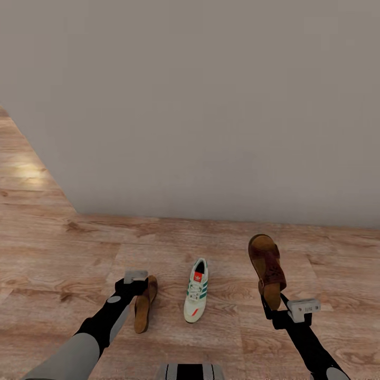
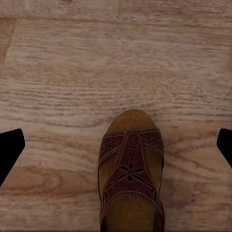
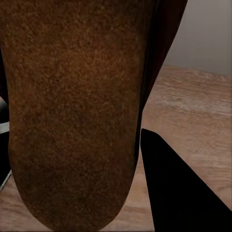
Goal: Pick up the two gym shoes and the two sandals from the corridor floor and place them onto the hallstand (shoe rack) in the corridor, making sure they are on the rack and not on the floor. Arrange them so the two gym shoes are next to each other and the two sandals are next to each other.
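Observation:
One dark brown sandal (image 1: 142, 311) lies on the corridor floor (image 1: 63, 264), its patterned strap and tan footbed plain in the left wrist view (image 2: 131, 179). My left gripper (image 1: 137, 288) hovers over its far end, open, with the fingertips (image 2: 9, 150) spread wide on either side. The other sandal (image 1: 268, 266) is lifted off the floor, toe up, with my right gripper (image 1: 271, 310) shut on its heel; its footbed (image 3: 72, 111) shows close up beside one dark finger (image 3: 179, 188). A cream gym shoe (image 1: 196, 298) with green stripes lies between the arms. The hallstand is out of view.
A plain grey wall (image 1: 211, 105) rises just beyond the shoes, its corner at the left, where the wood floor runs on past it. My base's front edge (image 1: 190, 371) shows at the near side.

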Motion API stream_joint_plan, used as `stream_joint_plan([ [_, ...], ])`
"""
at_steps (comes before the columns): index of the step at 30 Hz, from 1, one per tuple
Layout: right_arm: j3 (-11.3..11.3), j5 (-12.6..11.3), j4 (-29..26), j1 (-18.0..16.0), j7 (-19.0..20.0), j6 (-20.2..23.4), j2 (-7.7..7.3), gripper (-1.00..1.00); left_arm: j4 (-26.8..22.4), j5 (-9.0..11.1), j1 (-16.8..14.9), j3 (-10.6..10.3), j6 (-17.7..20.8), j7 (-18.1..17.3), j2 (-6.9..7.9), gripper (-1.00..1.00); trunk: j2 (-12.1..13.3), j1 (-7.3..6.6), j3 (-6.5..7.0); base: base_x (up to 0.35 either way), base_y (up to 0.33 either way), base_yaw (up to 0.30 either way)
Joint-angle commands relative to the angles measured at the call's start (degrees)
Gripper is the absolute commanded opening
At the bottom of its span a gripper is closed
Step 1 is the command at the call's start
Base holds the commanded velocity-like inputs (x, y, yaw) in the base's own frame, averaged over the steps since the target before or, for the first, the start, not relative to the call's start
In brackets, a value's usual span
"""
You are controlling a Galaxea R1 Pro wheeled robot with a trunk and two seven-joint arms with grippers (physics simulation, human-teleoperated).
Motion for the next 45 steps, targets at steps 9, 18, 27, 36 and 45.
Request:
stream_joint_plan([
  [9, -0.2, 0.4, 0.0, 0.0, 0.3, -0.2, 0.03, -1.00, 0.0, 0.1, 0.1, -0.2, -0.3, 0.0, -0.26, 1.00, -0.1, 0.22, -2.86, 0.000, 0.000, 0.000],
  [18, -0.3, 0.4, -0.2, 0.0, 0.3, -0.2, 0.03, -1.00, 0.0, 0.1, 0.1, -0.3, -0.2, 0.0, -0.44, 1.00, -0.3, 0.45, -5.67, 0.000, 0.000, 0.000],
  [27, -0.3, 0.4, -0.9, 0.0, 0.3, -0.2, -0.03, -1.00, 0.0, 0.1, 0.1, -0.2, -0.1, 0.0, -0.32, 1.00, -0.4, 0.68, -8.49, 0.000, 0.000, 0.000],
  [36, -0.3, 0.4, -0.9, 0.0, 0.3, -0.2, -0.05, -1.00, 0.0, 0.1, 0.2, -0.2, -0.2, 0.0, -0.27, 1.00, -0.5, 0.92, -11.31, 0.000, 0.000, 0.000],
  [45, -0.3, 0.4, -0.9, 0.0, 0.3, -0.2, -0.05, -1.00, 0.0, 0.1, 0.2, -0.2, -0.2, 0.0, -0.43, 1.00, -0.5, 0.99, -12.60, 0.000, 0.000, 0.000],
])
